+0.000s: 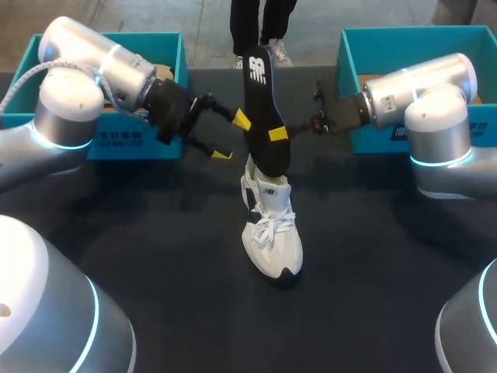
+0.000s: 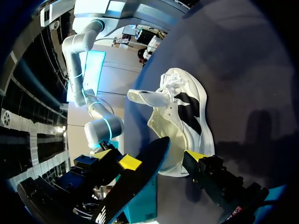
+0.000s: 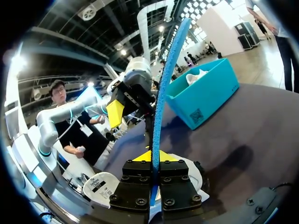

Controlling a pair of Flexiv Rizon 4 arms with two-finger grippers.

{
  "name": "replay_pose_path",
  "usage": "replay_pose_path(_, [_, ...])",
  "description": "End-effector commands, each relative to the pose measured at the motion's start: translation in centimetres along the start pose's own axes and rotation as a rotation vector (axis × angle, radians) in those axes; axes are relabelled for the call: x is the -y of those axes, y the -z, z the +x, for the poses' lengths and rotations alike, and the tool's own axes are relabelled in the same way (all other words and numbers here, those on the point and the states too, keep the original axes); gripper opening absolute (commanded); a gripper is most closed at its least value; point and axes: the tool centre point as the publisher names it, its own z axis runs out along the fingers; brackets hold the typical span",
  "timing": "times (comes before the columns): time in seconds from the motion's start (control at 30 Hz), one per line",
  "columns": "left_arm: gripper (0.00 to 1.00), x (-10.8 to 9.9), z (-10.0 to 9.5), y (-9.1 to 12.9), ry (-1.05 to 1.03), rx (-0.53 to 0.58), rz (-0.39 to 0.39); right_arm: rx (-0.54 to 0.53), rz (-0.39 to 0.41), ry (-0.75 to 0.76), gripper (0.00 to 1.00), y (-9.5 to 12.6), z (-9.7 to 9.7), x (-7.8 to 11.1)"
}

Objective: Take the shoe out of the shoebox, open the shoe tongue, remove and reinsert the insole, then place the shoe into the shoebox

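Shoe (image 1: 269, 233) rests on the desk (image 1: 373, 256); above it, the right claw (image 1: 279, 134) grips the insole (image 1: 260, 93), and the left claw (image 1: 231, 137) gapes wide.

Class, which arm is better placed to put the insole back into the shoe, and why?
Right: the right gripper is shut on the insole, upright over the shoe. The left gripper stands open, gripping nothing.

The right claw (image 1: 281, 132) pinches the black insole (image 1: 261, 97) upright above the white shoe (image 1: 270, 233) on the tabletop (image 1: 155, 256). The left claw (image 1: 231, 137) gapes just beside it.
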Motion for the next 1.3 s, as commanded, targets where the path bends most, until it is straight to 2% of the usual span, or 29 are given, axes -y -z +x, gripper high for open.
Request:
replay_pose_path(0.03, [1.00,0.5,0.0,0.2,-0.002,0.001,-0.011,0.001,0.001,0.006,0.00,-0.2,-0.1,-0.4])
replay_pose_path(0.3, [1.00,0.7,0.2,0.2,0.001,0.005,-0.010,0.002,0.001,0.023,0.00,-0.1,0.0,-1.2])
replay_pose_path(0.9, [1.00,0.7,0.3,0.4,-0.001,0.003,-0.005,0.012,-0.005,-0.001,0.00,0.0,0.2,-0.2])
replay_pose_path(1.3, [1.00,0.7,0.2,0.6,-0.010,-0.001,0.001,0.020,-0.005,0.006,0.00,0.1,0.1,-0.7])
